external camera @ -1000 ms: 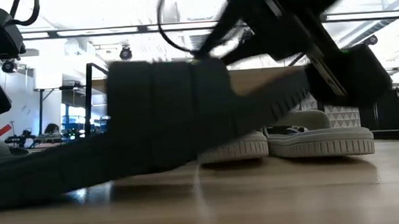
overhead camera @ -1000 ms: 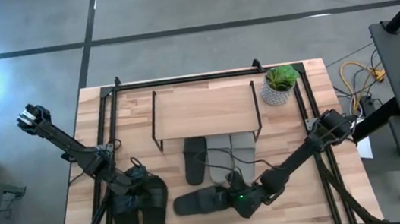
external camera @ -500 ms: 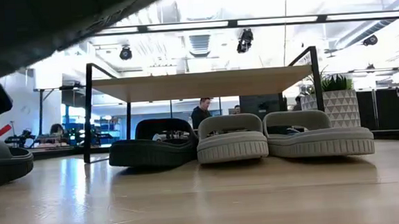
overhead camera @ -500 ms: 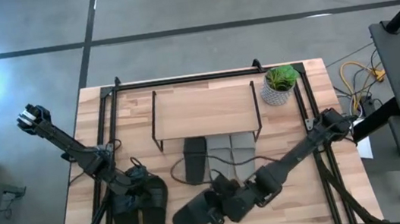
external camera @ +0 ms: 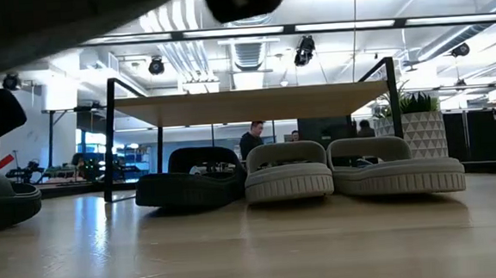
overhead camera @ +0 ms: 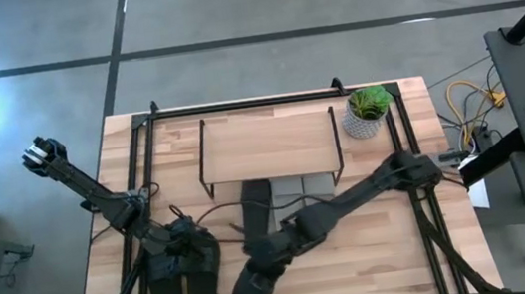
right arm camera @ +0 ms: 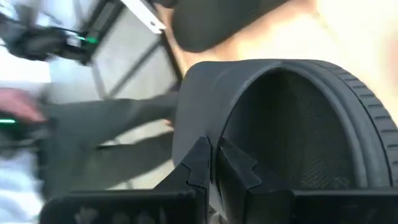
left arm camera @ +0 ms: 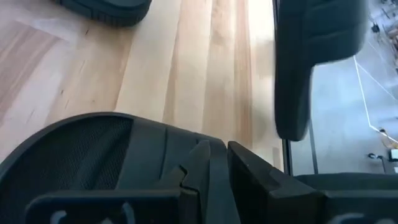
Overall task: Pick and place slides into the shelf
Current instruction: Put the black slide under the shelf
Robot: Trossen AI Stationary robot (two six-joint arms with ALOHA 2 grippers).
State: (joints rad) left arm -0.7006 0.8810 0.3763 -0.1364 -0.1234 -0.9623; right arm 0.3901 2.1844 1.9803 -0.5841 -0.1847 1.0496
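— jaws of the right gripper [right arm camera: 211,163] were pinched tight on the rim of a dark olive-green slide [overhead camera: 256,286], carried clear of the bench [overhead camera: 388,272] near its front edge. why held by the edge?

— likely because the thin edge of the strap was narrow enough to pinch; the slide hung heel-down and slanted, which would suit sliding it in under the shelf [overhead camera: 267,144] beside its mate [overhead camera: 256,208].

— and the left arm?

— jaws of the left gripper [left arm camera: 214,163] stood narrow, clamped on the rim of a black slide [overhead camera: 200,267], one of the black pair [overhead camera: 183,282] that sat on the bench at the front left corner. it looked like a waiting hold, ready for a later turn.

— what was already stowed?

— in the low view, one dark olive-green slide and the pale grey pair [external camera: 353,171] sat side by side beneath the shelf's wooden top, heels outward. a free slot seemed to remain only at the left end.

— anything in the way?

— a potted plant [overhead camera: 368,110] stood just beside the shelf's right end, well apart from the carried slide.
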